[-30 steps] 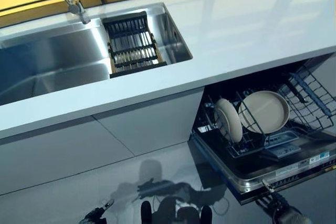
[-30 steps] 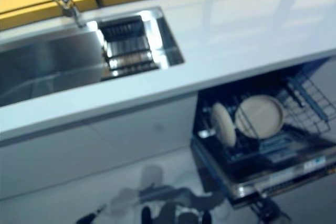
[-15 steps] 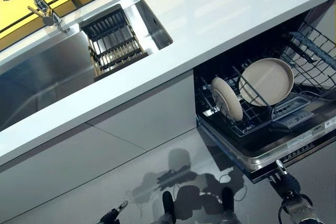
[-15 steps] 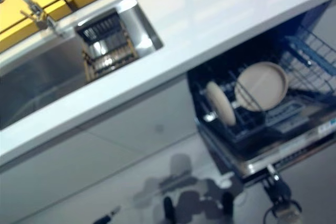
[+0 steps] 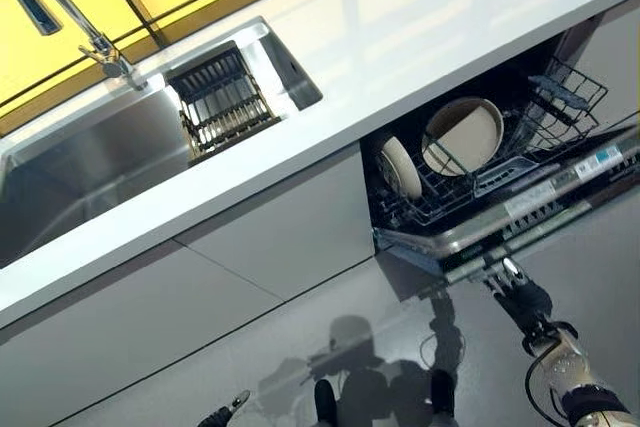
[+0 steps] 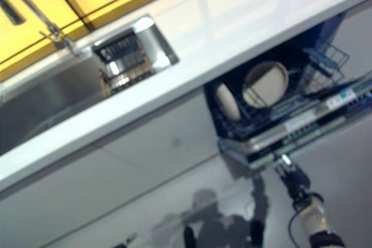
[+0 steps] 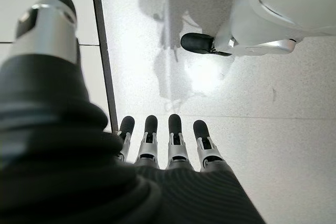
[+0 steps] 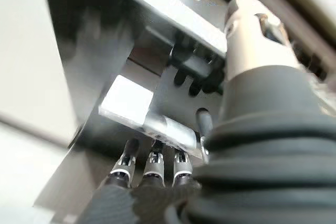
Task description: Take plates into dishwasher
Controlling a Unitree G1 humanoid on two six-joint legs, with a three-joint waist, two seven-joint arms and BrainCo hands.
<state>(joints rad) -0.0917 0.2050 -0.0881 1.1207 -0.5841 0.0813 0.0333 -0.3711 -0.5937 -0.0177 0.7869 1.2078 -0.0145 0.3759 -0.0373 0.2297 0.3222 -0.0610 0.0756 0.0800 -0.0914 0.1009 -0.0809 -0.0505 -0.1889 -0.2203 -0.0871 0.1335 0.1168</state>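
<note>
Two beige plates stand in the lower rack point(image 5: 545, 117) of the open dishwasher: a smaller plate point(image 5: 400, 167) on edge at the left and a larger plate point(image 5: 462, 135) leaning beside it. My right hand point(image 5: 520, 295) is under the front edge of the dishwasher door point(image 5: 520, 219), which stands part way up. In the right wrist view its straight fingers point(image 8: 152, 166) press against the door's edge point(image 8: 152, 121). My left hand point(image 5: 224, 411) hangs low over the floor, fingers point(image 7: 176, 129) straight and empty.
A white counter point(image 5: 420, 27) runs above the dishwasher. A steel sink point(image 5: 90, 162) with a faucet point(image 5: 95, 42) and a dark drainer rack point(image 5: 220, 102) is at the left. Grey cabinet fronts point(image 5: 250, 237) stand left of the dishwasher.
The dishwasher door has swung up from nearly flat to part way shut, and my right hand has risen with its front edge. The camera has also shifted.
</note>
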